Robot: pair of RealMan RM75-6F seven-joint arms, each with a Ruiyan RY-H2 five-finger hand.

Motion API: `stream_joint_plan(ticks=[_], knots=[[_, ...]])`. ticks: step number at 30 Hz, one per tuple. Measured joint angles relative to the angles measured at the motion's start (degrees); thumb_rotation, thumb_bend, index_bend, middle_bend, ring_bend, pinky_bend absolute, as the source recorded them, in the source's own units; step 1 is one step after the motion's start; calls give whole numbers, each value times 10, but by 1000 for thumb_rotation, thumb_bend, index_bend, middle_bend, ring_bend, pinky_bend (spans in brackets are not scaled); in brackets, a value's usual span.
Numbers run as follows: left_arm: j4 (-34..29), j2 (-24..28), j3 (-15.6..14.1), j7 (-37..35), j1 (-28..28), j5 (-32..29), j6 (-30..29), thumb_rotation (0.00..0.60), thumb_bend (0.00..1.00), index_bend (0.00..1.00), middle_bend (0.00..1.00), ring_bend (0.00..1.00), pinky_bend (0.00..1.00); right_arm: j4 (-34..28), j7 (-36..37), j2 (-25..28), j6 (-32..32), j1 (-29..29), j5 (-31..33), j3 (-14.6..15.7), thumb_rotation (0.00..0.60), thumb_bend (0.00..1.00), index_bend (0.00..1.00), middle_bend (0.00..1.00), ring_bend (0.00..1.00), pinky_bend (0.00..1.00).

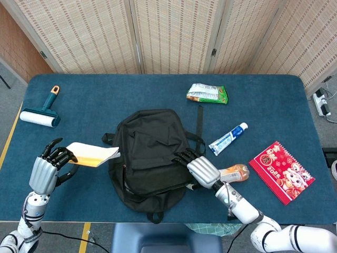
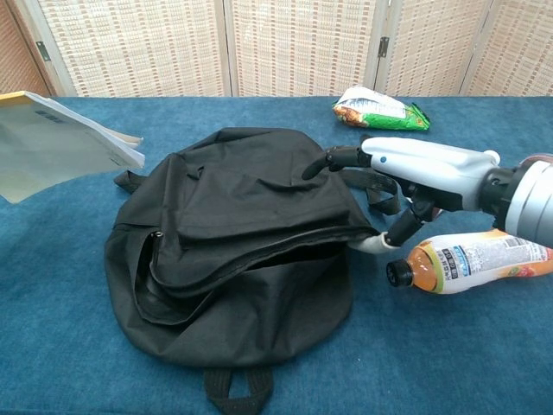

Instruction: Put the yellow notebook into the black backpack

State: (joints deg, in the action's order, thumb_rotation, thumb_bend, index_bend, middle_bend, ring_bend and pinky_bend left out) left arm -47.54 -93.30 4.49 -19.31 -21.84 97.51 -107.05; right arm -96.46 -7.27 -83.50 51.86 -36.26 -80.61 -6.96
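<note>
The black backpack (image 1: 150, 158) lies flat mid-table, its zipped opening facing the left front (image 2: 151, 259). My left hand (image 1: 45, 169) holds the yellow notebook (image 1: 92, 154) by its left end, just left of the backpack and above the table. In the chest view only the notebook (image 2: 60, 143) shows, at the upper left. My right hand (image 1: 202, 169) grips the backpack's upper flap at its right edge, fingers on top (image 2: 333, 160) and thumb under the rim. The flap (image 2: 259, 207) is raised a little there.
An orange drink bottle (image 2: 471, 259) lies right beside my right hand. A toothpaste tube (image 1: 228, 138), a red calendar (image 1: 281, 171) and a green snack bag (image 1: 207, 93) lie to the right and behind. A lint roller (image 1: 41, 113) sits far left.
</note>
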Motion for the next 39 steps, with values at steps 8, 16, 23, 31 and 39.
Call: stream_joint_plan(ticks=[8, 16, 23, 31, 39], knots=[[4, 0, 3, -6, -1, -3, 2, 600, 501, 729, 624, 487, 255, 8, -16, -33, -15, -26, 17, -10, 600, 621, 466, 298, 227, 152], [13, 3, 4, -19, 0, -4, -2, 600, 503, 729, 627, 496, 276, 27, -46, -75, -28, -54, 69, -32, 600, 724, 710, 416, 312, 221], [28, -1, 7, -44, -1, 1, -25, 600, 505, 731, 649, 523, 385, 33, -53, -89, -37, -78, 148, -72, 600, 795, 803, 465, 362, 266], [41, -7, 7, -62, -16, 27, -64, 600, 521, 741, 715, 589, 554, 42, -60, -113, -41, -120, 287, -132, 600, 859, 854, 503, 395, 319], [43, -6, 1, -56, -36, 55, -88, 600, 526, 743, 721, 603, 589, 59, -55, -133, -36, -170, 425, -192, 600, 884, 862, 513, 403, 326]])
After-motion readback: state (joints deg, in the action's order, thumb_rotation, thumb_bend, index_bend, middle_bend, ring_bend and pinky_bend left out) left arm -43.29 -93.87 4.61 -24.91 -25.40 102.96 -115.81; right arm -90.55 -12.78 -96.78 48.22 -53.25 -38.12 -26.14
